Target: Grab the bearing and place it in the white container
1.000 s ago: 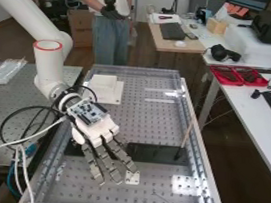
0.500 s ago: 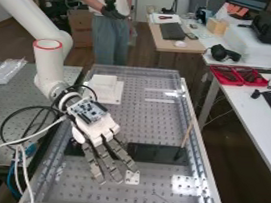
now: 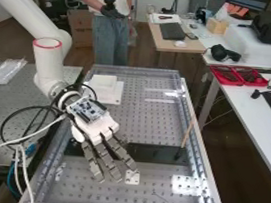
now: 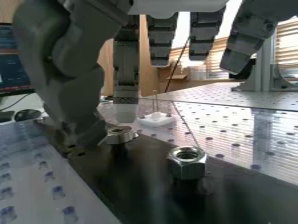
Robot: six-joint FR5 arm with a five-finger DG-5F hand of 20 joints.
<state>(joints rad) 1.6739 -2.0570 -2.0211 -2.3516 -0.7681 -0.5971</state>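
1. The robot hand (image 3: pixel 94 128) is held above the worktop (image 3: pixel 93 187), palm side downward, with its fingers reaching past the dark plate (image 3: pixel 159 154) in the high view.
2. The hand is open: its fingers are nearly straight and slightly spread, and the thumb (image 4: pixel 73 95) is lowered apart from most of them.
3. The bearing (image 4: pixel 120 134), as the round metal piece is taken to be, is seen on the dark plate, right by the thumb's tip and in front of one straight finger. Whether it is touched by either cannot be told.
4. A hex nut (image 4: pixel 187 163) is set near the bearing, above the same plate, clear of the fingers.
5. A small white piece (image 4: pixel 157 119) with thin upright pins is placed on the perforated surface beyond the plate.
6. The white container (image 3: pixel 104 81) is placed toward the worktop's far end, well apart from the fingers, with a flat white base under it.
7. A thin wooden stick (image 3: pixel 187 134) is tilted near the worktop's right-hand rail in the high view.
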